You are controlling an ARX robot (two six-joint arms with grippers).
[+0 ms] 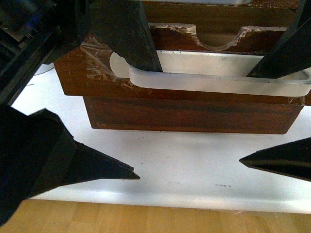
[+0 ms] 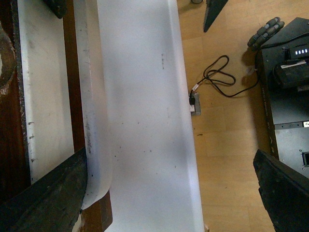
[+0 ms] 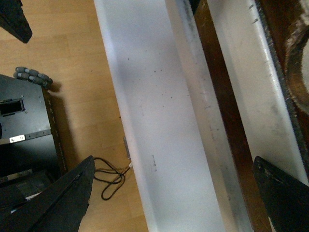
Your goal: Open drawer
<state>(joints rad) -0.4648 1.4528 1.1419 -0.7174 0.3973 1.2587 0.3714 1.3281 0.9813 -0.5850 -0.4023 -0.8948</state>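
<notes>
The drawer [image 1: 92, 80] has a dark brown front, a half-round notch [image 1: 218, 44] and a chipped top edge. Its long white handle [image 1: 218, 83] is taped on and also shows in the left wrist view [image 2: 94, 121] and the right wrist view [image 3: 203, 96]. My left gripper [image 1: 142, 121] is open; its far finger reaches behind the handle's left end and its near finger [image 1: 97, 167] sits in front. My right gripper [image 1: 245, 118] is open, its fingers either side of the handle's right end. Both wrist views show jaws wide apart, left [image 2: 169, 162] and right [image 3: 174, 166].
A plain dark wooden drawer front [image 1: 189, 116] sits below. The white table top [image 1: 184, 165] lies in front, with wooden floor [image 2: 227, 145] beyond its edge. A black cable [image 2: 219, 77], a socket [image 2: 194, 104] and the black robot base [image 2: 289, 72] are on the floor.
</notes>
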